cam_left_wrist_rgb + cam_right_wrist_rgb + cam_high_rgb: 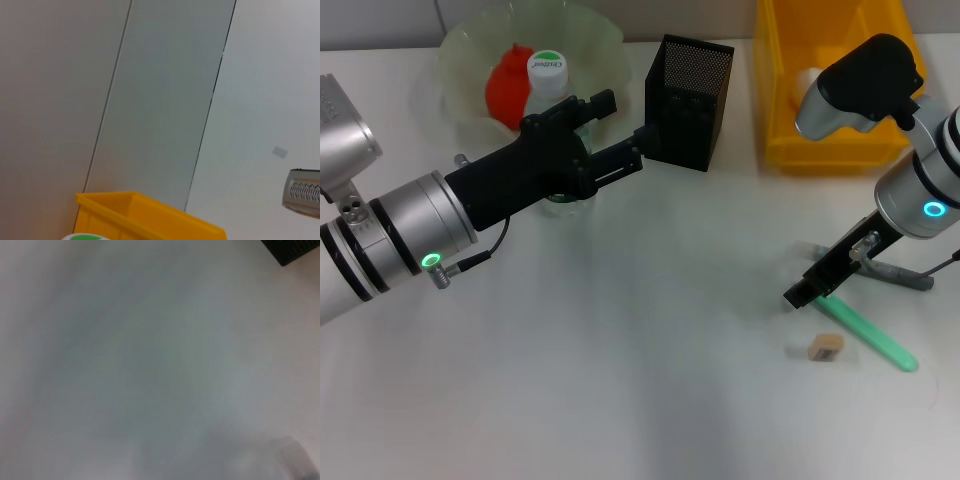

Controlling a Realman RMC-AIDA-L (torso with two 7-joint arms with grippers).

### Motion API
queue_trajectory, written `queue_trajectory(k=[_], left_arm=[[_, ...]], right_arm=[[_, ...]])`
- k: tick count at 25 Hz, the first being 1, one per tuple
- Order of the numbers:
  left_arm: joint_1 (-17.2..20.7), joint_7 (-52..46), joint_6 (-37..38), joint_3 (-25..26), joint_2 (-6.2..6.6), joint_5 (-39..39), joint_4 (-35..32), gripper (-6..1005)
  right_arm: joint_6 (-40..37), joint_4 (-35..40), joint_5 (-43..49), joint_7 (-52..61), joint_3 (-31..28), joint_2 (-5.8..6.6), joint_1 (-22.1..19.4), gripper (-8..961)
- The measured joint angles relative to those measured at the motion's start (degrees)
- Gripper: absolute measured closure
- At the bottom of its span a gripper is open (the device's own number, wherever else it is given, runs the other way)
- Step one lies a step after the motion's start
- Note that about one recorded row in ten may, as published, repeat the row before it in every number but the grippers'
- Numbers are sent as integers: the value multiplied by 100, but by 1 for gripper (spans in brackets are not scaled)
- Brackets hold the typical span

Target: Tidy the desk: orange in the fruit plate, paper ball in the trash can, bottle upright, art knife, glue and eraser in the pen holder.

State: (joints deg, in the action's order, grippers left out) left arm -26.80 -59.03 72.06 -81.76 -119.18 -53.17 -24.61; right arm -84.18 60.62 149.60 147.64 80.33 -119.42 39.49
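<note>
The bottle (548, 72) stands upright in front of the fruit plate (590, 40); its cap edge also shows in the left wrist view (85, 236). My left gripper (620, 128) crosses the bottle's middle on the near side, jaws apart, fingertips reaching toward the pen holder (688, 100). The orange (503, 90) lies in the plate. The paper ball (810, 80) lies in the trash can (820, 152). My right gripper (808, 292) is low over one end of a green stick (875, 338) on the table. The eraser (825, 347) lies just beside it.
A grey pen-like tool (905, 278) lies behind the right gripper, partly hidden by the arm. The left wrist view shows the yellow bin (150, 217) and a wall behind it. The right wrist view shows bare table and a corner of the pen holder (292, 250).
</note>
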Motion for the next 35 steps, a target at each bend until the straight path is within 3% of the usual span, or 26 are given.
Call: queue_trajectory(k=[11,21,31,35], left_arm=[[6,-7,-13,26,0,0,0,239],[8,-7,-12,41,0,23,0,240],[33,-3,111,44,11,190,-1,240],[45,9,151,47,15,212,0,241]], right_arm=[[80,-208,-1,2,-1,9,110,503],[75,-210,-1,2,-23,8,118,711],[25,-117,7,-28,-49,14,79,753],[51,320,-39,-53,-104,15,-100,776]])
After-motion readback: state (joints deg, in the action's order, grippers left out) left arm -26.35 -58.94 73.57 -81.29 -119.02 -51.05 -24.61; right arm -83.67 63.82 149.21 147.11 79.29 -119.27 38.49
